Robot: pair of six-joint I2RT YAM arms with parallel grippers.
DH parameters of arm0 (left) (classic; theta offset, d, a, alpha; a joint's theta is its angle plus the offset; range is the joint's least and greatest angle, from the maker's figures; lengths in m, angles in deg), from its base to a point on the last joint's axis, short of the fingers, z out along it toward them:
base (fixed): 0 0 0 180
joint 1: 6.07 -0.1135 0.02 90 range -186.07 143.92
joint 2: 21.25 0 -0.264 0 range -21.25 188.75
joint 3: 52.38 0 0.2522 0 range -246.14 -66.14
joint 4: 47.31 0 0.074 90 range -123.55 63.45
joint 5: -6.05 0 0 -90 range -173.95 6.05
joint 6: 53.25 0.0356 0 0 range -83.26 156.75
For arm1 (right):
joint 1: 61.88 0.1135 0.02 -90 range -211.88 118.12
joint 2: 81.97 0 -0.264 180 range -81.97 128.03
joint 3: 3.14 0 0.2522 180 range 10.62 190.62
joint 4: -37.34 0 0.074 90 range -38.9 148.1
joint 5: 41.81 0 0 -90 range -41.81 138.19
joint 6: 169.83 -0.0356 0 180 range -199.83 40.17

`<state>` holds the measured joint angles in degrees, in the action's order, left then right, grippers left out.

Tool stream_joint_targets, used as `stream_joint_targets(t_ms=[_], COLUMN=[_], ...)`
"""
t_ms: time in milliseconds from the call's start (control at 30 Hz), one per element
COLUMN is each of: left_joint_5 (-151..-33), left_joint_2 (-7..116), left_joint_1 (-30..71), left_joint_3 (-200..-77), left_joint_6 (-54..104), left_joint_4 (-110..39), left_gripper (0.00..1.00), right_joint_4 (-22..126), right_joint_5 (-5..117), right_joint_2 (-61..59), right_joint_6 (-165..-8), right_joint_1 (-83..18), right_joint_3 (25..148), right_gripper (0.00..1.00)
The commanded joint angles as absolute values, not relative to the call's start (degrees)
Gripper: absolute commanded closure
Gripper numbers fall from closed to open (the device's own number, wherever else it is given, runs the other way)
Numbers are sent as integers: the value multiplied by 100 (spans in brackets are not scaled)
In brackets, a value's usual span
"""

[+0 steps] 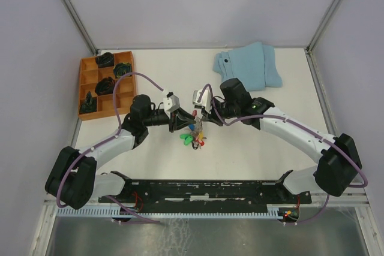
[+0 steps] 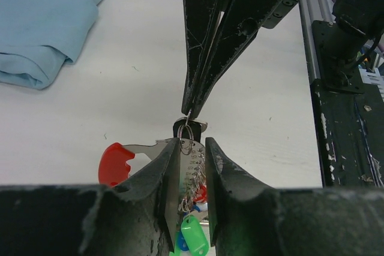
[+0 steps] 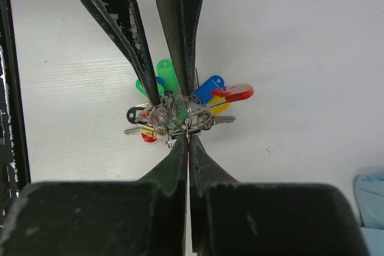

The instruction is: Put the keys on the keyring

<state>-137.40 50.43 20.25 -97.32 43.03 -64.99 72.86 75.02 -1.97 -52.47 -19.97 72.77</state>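
The keys [image 1: 193, 137], a bunch with green, blue, yellow and red plastic heads, hang on wire rings at the table's middle between both grippers. The keyring [image 2: 114, 163], a red-and-grey loop, sticks out left of the left fingers; its red end [image 3: 234, 93] shows right of the bunch. My left gripper [image 2: 193, 145] stands slightly open, its jaws straddling the rings and a flat metal piece, with a green head [image 2: 195, 235] below. It reaches in from above in the right wrist view [image 3: 171, 95]. My right gripper [image 3: 189, 137] is shut on a thin wire ring of the bunch.
An orange tray [image 1: 90, 64] at the back left holds dark lumps [image 1: 105, 60]. A folded light-blue cloth [image 1: 249, 67] lies at the back right. A black rail [image 1: 204, 187] runs along the near edge between the arm bases.
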Motion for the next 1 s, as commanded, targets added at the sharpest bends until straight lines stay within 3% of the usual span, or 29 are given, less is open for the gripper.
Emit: stream_joint_targets(t_ms=[0, 633, 967], left_joint_5=[-13995, -14026, -13855], left_joint_2=[5131, 5236, 4699], left_joint_1=[2005, 2055, 2044], left_joint_3=[-9869, -9948, -9861], left_joint_6=[4594, 4731, 4982], left_joint_4=[-6590, -6431, -6174], left_gripper=[70, 69, 67], right_joint_4=[7357, 7722, 7751], right_joint_5=[7679, 8020, 7911], right_joint_2=[-239, -29, -11], right_joint_6=[-5057, -4754, -4700], right_joint_1=[-1960, -1870, -1863], right_joint_3=[7675, 8058, 8040], right_gripper=[99, 99, 99])
